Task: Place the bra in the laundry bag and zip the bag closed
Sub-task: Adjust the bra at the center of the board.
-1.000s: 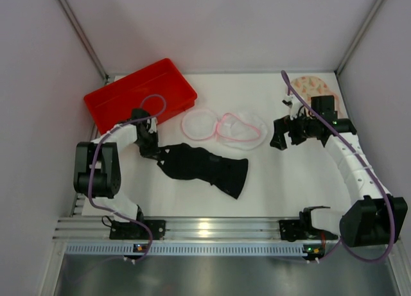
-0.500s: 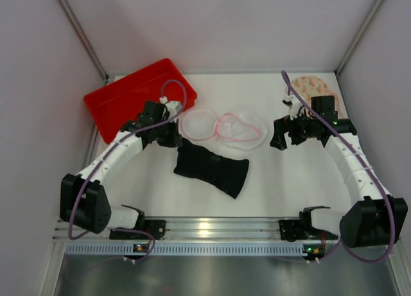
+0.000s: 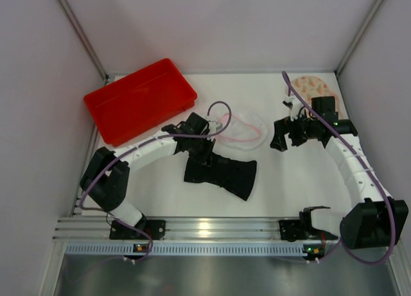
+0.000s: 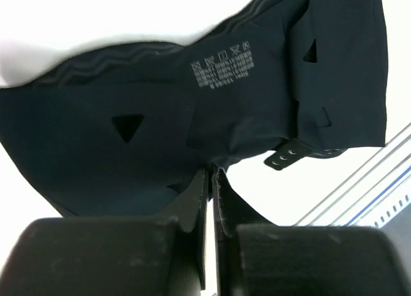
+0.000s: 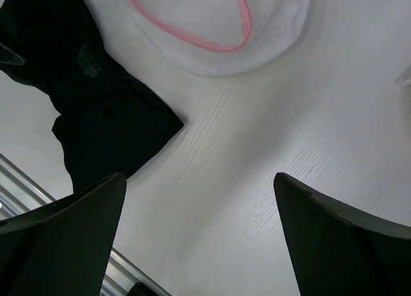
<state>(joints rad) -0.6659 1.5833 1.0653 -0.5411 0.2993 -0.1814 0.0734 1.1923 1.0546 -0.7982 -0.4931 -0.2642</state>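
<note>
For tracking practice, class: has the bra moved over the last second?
Yes. The bra has shifted rightward, away from the red tray, pulled by the left gripper shut on it.

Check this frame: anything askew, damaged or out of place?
Nothing damaged or spilled. The bra lies bunched and folded over itself near the laundry bag, pinched at one edge by the left tool.

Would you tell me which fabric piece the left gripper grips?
The black bra, pinched at its edge; the white mesh bag and peach piece lie ungripped.
</note>
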